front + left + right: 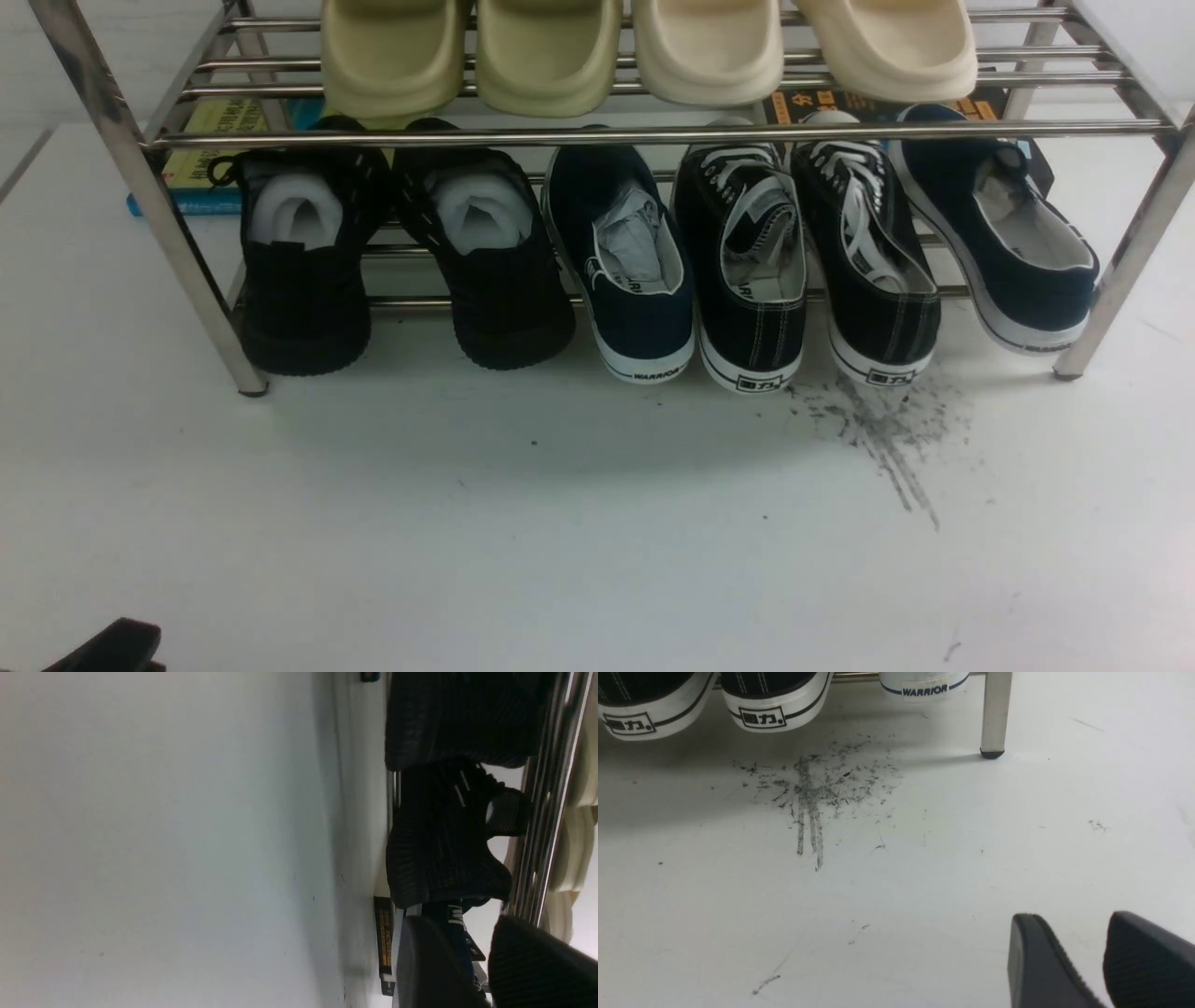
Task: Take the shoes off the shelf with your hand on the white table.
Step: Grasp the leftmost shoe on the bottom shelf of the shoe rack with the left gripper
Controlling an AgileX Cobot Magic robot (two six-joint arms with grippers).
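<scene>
The two all-black knit shoes, one (303,271) beside the other (495,271), stand at the left end of the chrome shelf's (653,133) lower tier, heels toward me, white paper inside. They also show in the left wrist view (444,858), beyond my left gripper (460,920), which is open and empty and apart from them. A black bit of that arm (107,649) shows at the lower left of the white table (560,541). My right gripper (1071,917) is open and empty, low over the table, short of the shelf's right front leg (994,714).
Navy sneakers (639,271) and black canvas sneakers (752,271) with white soles fill the rest of the lower tier. Beige foam slippers (551,56) sit on the upper tier. Books (201,168) lie behind the shelf. Dark scuff marks (882,429) mark the table.
</scene>
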